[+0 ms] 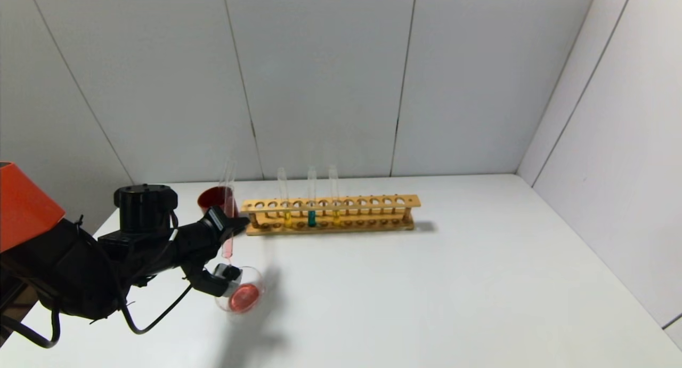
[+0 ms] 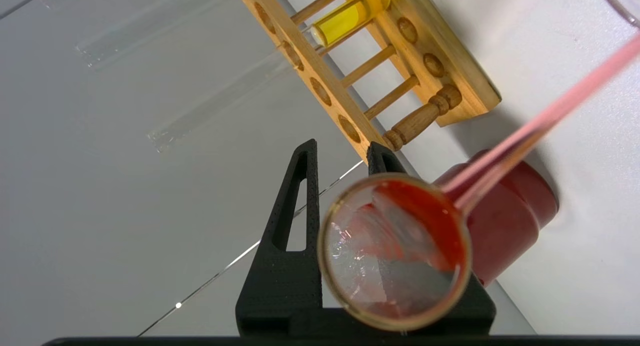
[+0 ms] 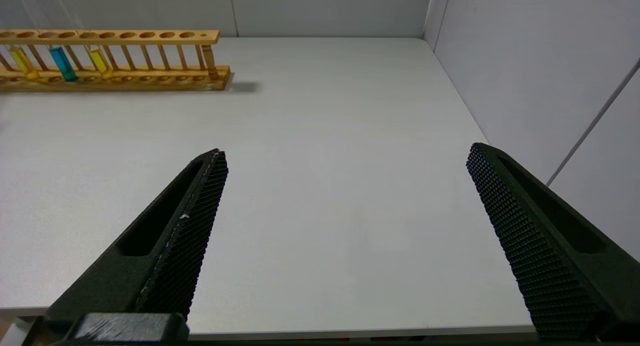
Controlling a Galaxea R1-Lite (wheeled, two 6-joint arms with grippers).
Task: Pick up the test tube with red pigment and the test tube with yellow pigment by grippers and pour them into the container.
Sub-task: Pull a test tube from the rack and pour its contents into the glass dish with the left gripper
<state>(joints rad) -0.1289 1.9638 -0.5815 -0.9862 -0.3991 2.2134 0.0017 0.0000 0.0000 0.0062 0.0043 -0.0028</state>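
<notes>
Holding red liquid: container (image 1: 246,296)

Colours and patterns: test tubes, rack, dish, cup, arm, worktop.

The test tube with red pigment (image 1: 228,219): clear glass streaked pink-red along its length. Container (image 1: 241,296): clear glass, orange-red pool inside. Cup (image 1: 213,198): opaque dark red. Rack (image 1: 330,214): honey-yellow wood with a row of round holes along the top bar. In the rack, left to right: pale yellow tube (image 1: 286,217), teal tube (image 1: 311,217) at 3 o'clock of it, the test tube with yellow pigment (image 1: 335,215), amber. Left gripper (image 1: 230,221): black, light grey block; orange arm section. Right gripper (image 3: 345,186): black fingers (image 3: 195,221), fine honeycomb-textured pads. Worktop (image 1: 453,283): plain white; walls pale grey, dark seams.
</notes>
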